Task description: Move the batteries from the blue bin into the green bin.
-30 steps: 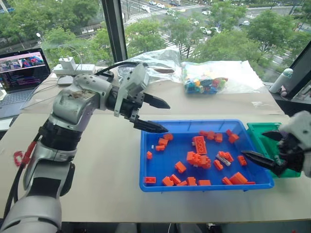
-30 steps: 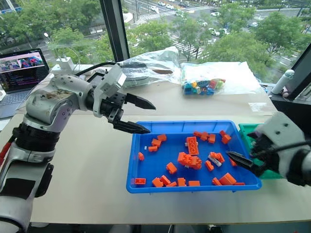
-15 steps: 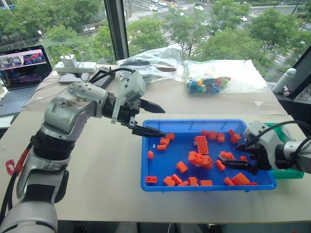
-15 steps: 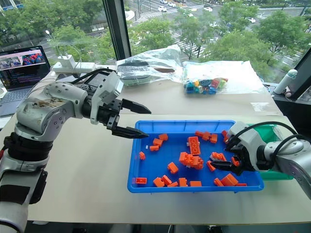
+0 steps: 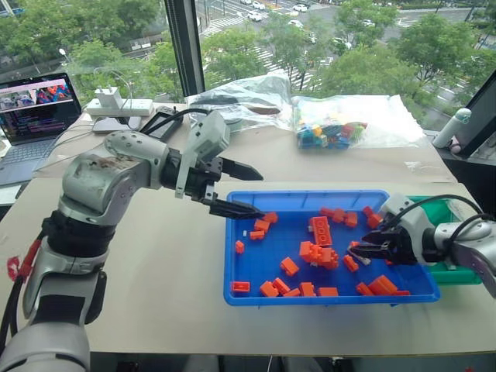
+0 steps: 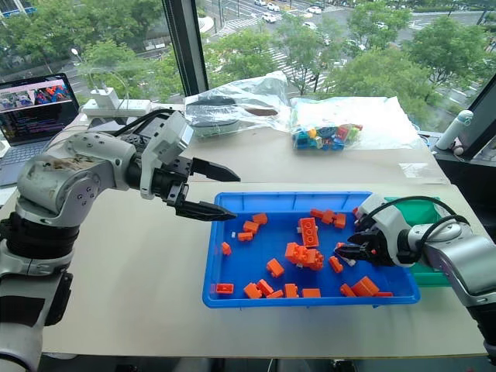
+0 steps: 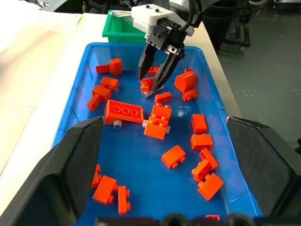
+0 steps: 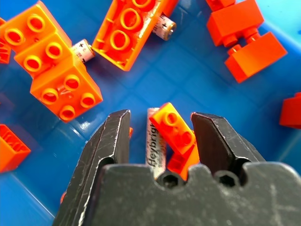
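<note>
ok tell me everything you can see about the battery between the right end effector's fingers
The battery is a slim silver-grey cylinder with dark print along its wrap. It lies flat on the floor of the blue bin, between the two black fingers of the right end effector, which straddle it with a gap on each side and have not yet clamped it. A small orange brick leans against its side within the same gap. Its near end is hidden under the end effector's body.

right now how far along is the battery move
One battery is done: it is in the green bin, hidden now by the right arm. In hand: the right pincer is down in the blue bin, straddling a battery and a brick, not clamped. Left: two more batteries under bricks. The left pincer hangs open.
</note>
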